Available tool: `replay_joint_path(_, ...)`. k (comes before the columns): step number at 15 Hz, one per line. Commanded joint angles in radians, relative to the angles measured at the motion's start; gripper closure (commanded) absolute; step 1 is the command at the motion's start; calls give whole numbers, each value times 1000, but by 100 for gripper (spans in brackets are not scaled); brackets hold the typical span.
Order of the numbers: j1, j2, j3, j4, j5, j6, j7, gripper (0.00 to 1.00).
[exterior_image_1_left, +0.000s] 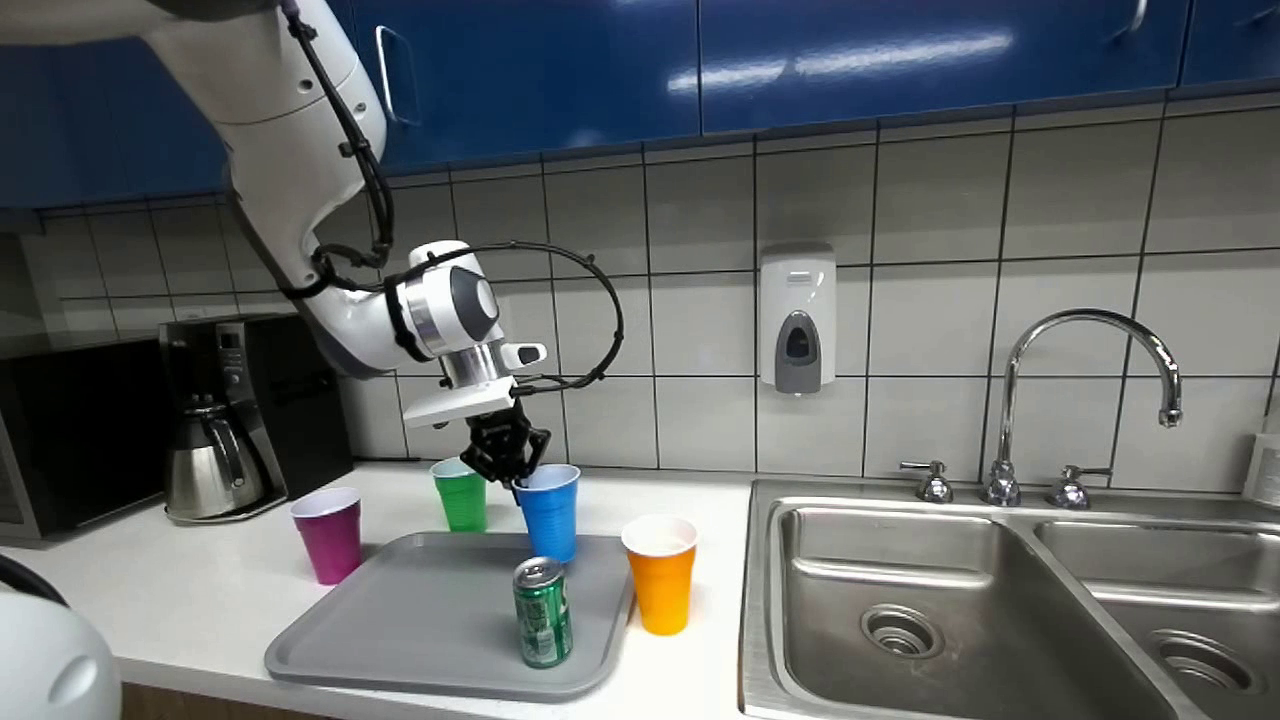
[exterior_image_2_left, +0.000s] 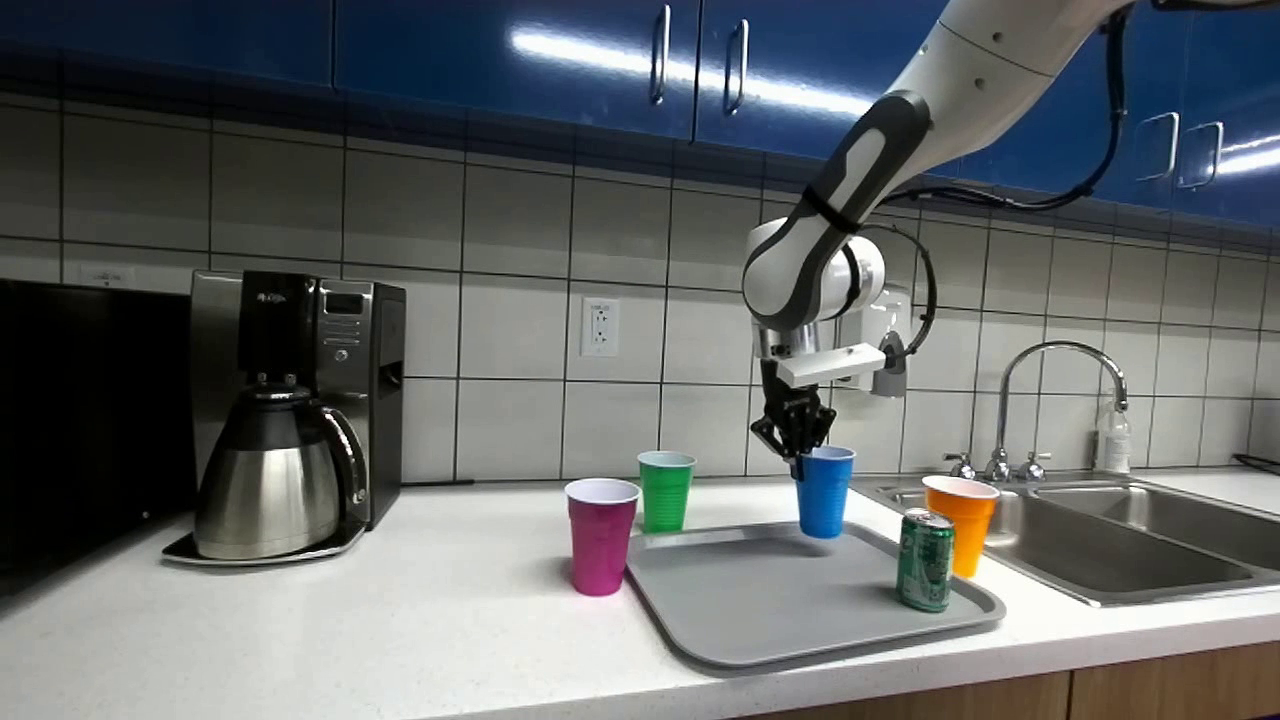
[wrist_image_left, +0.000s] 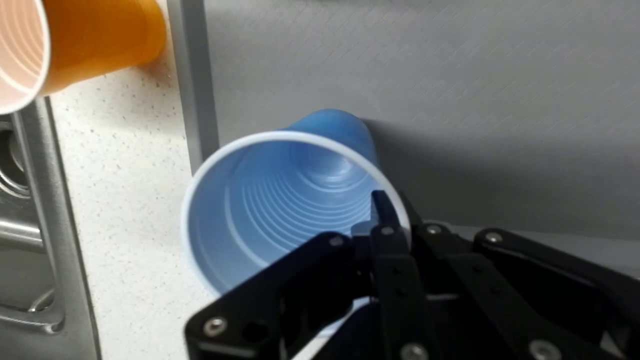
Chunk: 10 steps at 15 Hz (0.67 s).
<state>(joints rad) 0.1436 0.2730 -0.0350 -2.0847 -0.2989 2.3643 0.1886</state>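
My gripper (exterior_image_1_left: 519, 484) is shut on the near wall of a blue cup (exterior_image_1_left: 556, 515), one finger inside the white rim and one outside. This also shows in the wrist view, with the fingertips (wrist_image_left: 395, 205) pinching the blue cup (wrist_image_left: 295, 200). The cup is upright at the back right of a grey tray (exterior_image_2_left: 760, 610); I cannot tell whether its base touches the tray. A green can (exterior_image_1_left: 543, 615) stands on the tray's front right part. An orange cup (exterior_image_2_left: 962, 525) stands beside the tray's right edge. A green cup (exterior_image_2_left: 666, 493) and a magenta cup (exterior_image_2_left: 602, 540) stand off the tray.
A steel sink (exterior_image_1_left: 757, 600) with a tall faucet (exterior_image_1_left: 1010, 400) lies right of the tray. A coffee maker (exterior_image_2_left: 362, 400) with a steel carafe (exterior_image_2_left: 265, 510) stands at the left. A soap dispenser (exterior_image_1_left: 797, 280) hangs on the tiled wall. Blue cabinets (exterior_image_1_left: 540, 80) hang above.
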Motion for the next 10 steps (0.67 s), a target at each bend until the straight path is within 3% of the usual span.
replay_joint_path(1, 1, -30, 4, -52, -36, 25, 45, 99)
replay_joint_path(10, 6, -15, 1, -69, -45, 40, 71, 99)
